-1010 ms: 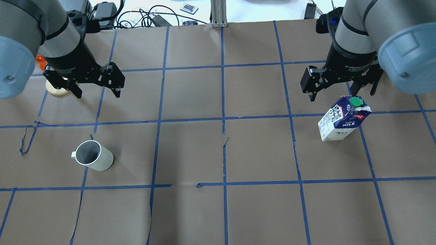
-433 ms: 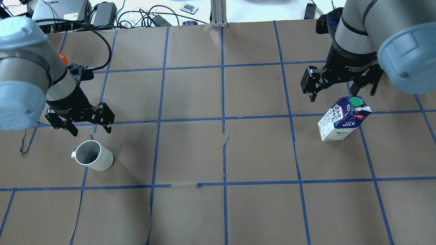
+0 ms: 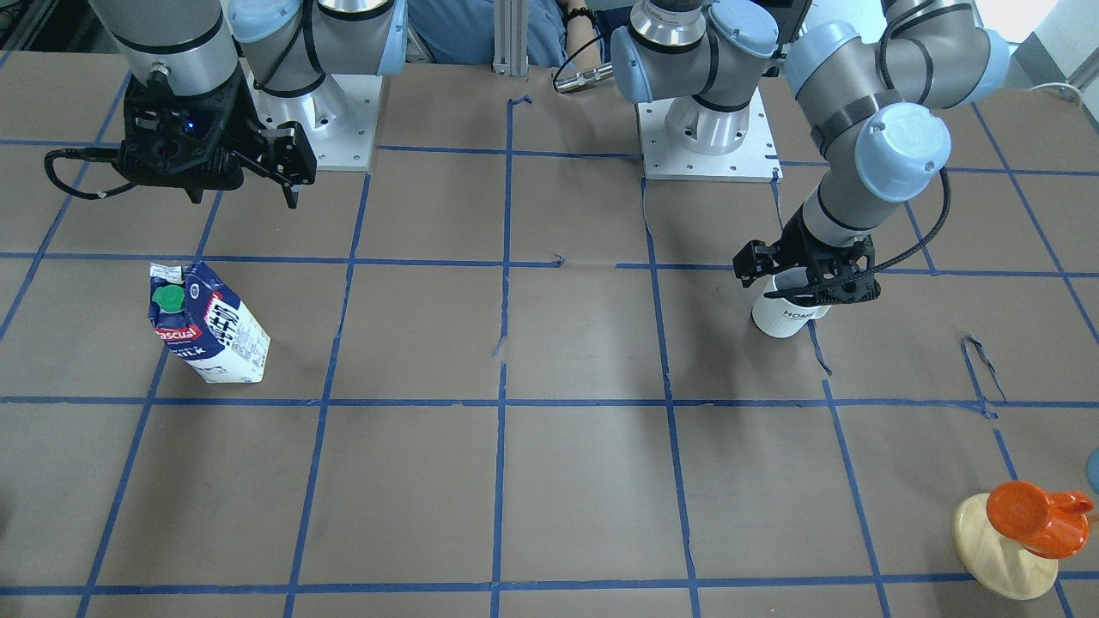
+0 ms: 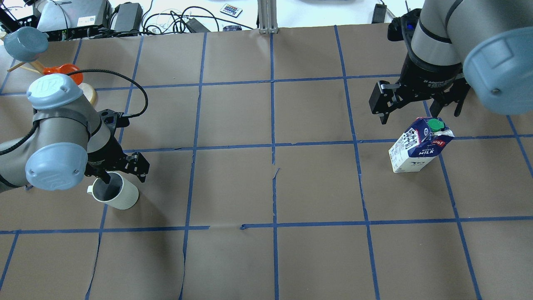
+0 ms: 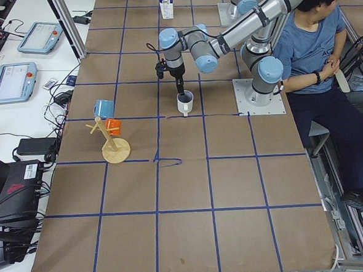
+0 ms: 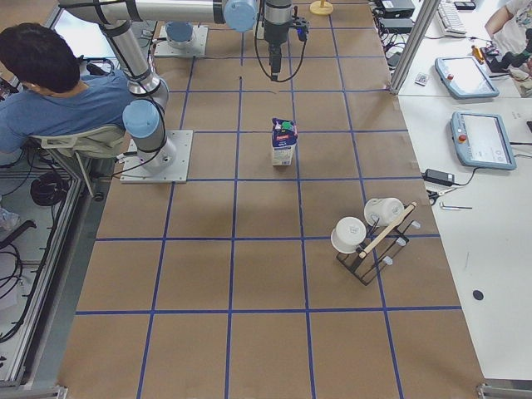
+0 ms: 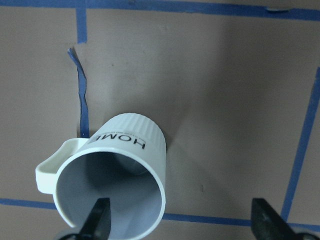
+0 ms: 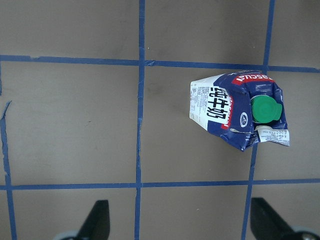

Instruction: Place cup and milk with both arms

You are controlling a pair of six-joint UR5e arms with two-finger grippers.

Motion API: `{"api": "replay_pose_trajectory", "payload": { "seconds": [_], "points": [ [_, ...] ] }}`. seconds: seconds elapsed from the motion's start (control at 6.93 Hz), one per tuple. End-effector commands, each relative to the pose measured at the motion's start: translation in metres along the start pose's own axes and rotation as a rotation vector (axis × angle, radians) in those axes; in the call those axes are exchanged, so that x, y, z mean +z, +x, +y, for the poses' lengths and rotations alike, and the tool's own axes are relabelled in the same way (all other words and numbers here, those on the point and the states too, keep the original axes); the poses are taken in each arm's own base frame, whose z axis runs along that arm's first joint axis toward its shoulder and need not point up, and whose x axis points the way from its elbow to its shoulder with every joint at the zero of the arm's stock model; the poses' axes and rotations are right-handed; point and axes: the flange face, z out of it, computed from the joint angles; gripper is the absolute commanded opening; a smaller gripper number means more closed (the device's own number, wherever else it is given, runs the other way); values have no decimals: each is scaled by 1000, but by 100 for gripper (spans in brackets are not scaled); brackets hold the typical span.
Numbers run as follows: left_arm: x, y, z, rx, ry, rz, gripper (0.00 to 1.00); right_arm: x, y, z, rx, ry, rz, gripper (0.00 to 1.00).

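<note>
- L gripper (image 7: 181, 222): jaws apart. One finger (image 7: 97, 222) is above the cup's opening, the other off to the side, still above the cup and not clamped.
- Cup stands upright on the table (image 4: 316, 183) (brown paper, blue tape grid) on robot's L side, handle pointing away from the milk (image 4: 418, 151).
- R gripper (image 8: 181, 220): released, nothing between its fingers. It hangs above the table near the milk, off to one side, no contact.
- Milk is upright on robot's R side, well apart from the cup.
- L wrist view shows the cup's grey inside & ribbing, which no other view shows as clearly.
- "HOME" in black reads on the cup in L wrist & front views. Overhead shows no lettering.
- Milk text: overhead gives Chinese characters, front view gives "ascual" on the red label. R wrist view shows the green cap from above. Small black print not readable.
- Overhead: "UR" on a blue joint cap (image 4: 50, 89) of the L arm (image 4: 62, 125).
- Side & front views: operator (image 5: 311, 42) in blue shirt, seated by the robot bases.
- L-side view: wooden mug tree (image 5: 111, 137) w/ blue & orange mugs.
- R-side view: rack (image 6: 366, 237) w/ white mugs.
</note>
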Motion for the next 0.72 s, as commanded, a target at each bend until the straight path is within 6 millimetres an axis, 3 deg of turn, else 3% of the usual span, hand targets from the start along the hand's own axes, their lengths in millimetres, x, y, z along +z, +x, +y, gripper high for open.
{"api": "replay_pose_trajectory", "payload": {
  "seconds": [0.0, 0.14, 0.58],
  "points": [
    [15, -9, 1, 13, -51, -93, 10, -1, 0, 0, 4, 3, -3, 100],
    [16, -8, 1, 6, -50, -88, 0, -4, -2, 0, 5, 8, -4, 100],
    [9, -6, -3, -12, -24, -88, 0, 0, 12, -5, 16, 12, 0, 100]
  ]
}}
